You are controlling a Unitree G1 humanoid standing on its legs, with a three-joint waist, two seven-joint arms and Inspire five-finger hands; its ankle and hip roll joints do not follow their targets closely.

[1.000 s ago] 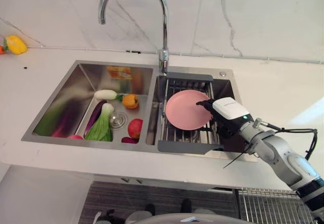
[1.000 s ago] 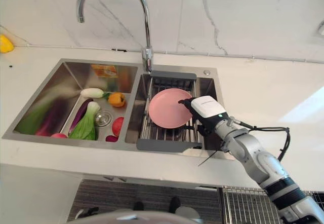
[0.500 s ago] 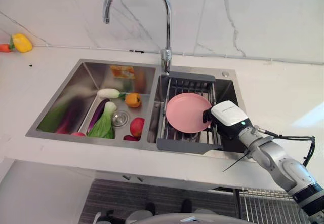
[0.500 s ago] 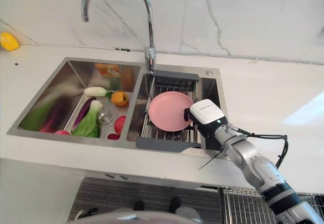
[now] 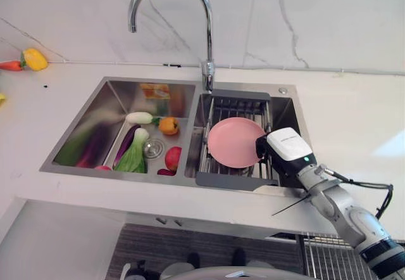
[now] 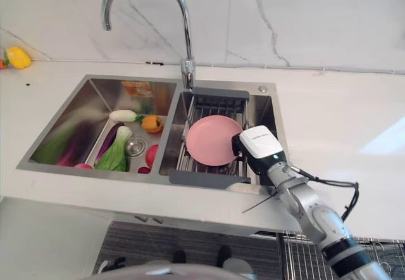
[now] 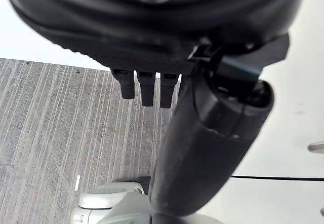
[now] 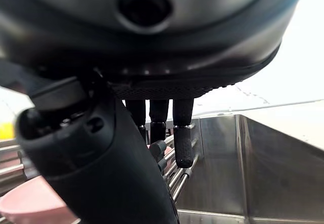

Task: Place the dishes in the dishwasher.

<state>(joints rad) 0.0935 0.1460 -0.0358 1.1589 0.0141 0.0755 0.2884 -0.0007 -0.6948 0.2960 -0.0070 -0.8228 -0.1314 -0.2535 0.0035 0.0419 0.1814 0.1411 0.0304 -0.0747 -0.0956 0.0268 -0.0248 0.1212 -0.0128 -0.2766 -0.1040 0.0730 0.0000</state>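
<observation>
Plate: your pink plate (image 5: 233, 142) sits tilted on the dark drying rack (image 5: 235, 180) in the right basin of the sink (image 5: 120, 99), its near right rim touching or just beside your right hand (image 5: 286, 155).
Right hand: it rests at the plate's rim over the rack. In the right wrist view the fingers (image 8: 183, 138) hang down towards the rack bars, lightly curled. You cannot tell from these views whether they are clamped on the rim, so treat the hold as unconfirmed.
Left hand: your left hand (image 7: 152, 41) hangs away from the counter, over the grey striped floor (image 7: 55, 127). Its fingers (image 7: 147, 88) are relaxed and hold nothing.
Handling: judge the plate as light, stiff and smooth. It looks like a shallow dish with a thin raised rim. Expect it to slip if wet, and to crack or chip if knocked on the rack bars or the steel basin wall.
Where to hold: pinch the near right rim, thumb on the upper face and fingers beneath.
Nearby: vegetables (image 5: 133, 156) lie in the left basin, well apart from the plate. The faucet (image 5: 171, 14) arches above the divider, so lift clear of it.
Counter: the white counter (image 5: 354, 121) lies to your right.
</observation>
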